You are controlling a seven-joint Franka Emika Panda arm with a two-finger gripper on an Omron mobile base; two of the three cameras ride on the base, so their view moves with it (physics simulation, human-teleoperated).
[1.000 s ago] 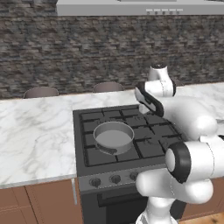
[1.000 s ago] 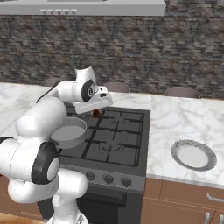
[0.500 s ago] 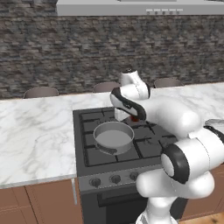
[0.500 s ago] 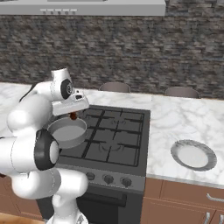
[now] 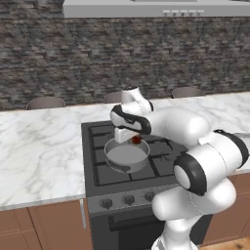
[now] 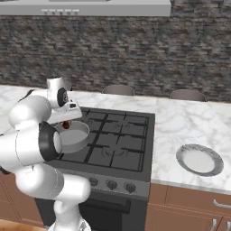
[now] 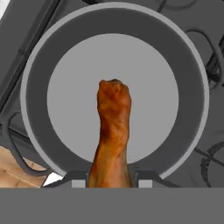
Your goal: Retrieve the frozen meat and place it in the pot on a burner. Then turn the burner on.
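showing reddish-brown and orange, the meat (image 7: 114,118) looks lumpy

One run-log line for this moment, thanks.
gripper: shut on meat | meat: above pot, not yet placed | pot: on cooktop

Pot (image 5: 127,154) on cooktop (image 5: 139,180), plate (image 6: 199,160) right

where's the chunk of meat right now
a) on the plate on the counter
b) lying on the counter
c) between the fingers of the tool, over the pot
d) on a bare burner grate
c, the meat sits between the two fingers of the tool, with the pot open beneath it
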